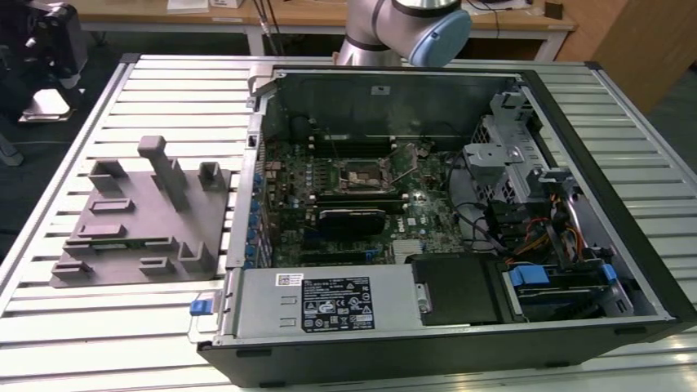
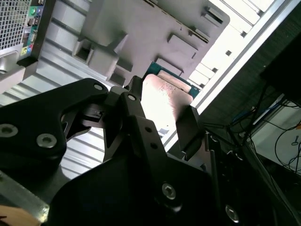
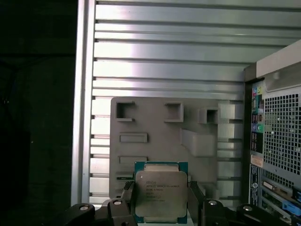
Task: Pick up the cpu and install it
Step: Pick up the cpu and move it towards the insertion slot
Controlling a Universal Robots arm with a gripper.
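The gripper [image 3: 161, 197] pinches the cpu [image 3: 161, 188] by two sides. The cpu sits right between its black fingers [image 3: 196, 200], with the grey tray [image 3: 150, 125] behind it.

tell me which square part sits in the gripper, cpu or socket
The cpu, pale-topped with a green edge, clamped in the gripper; the socket sits inside the case.

I work above a slatted aluminium table [image 1: 163, 90] gleaming under bright light. Beyond it stands a pale wooden desk [image 1: 305, 16]; dark floor [image 1: 33, 175] flanks the table.
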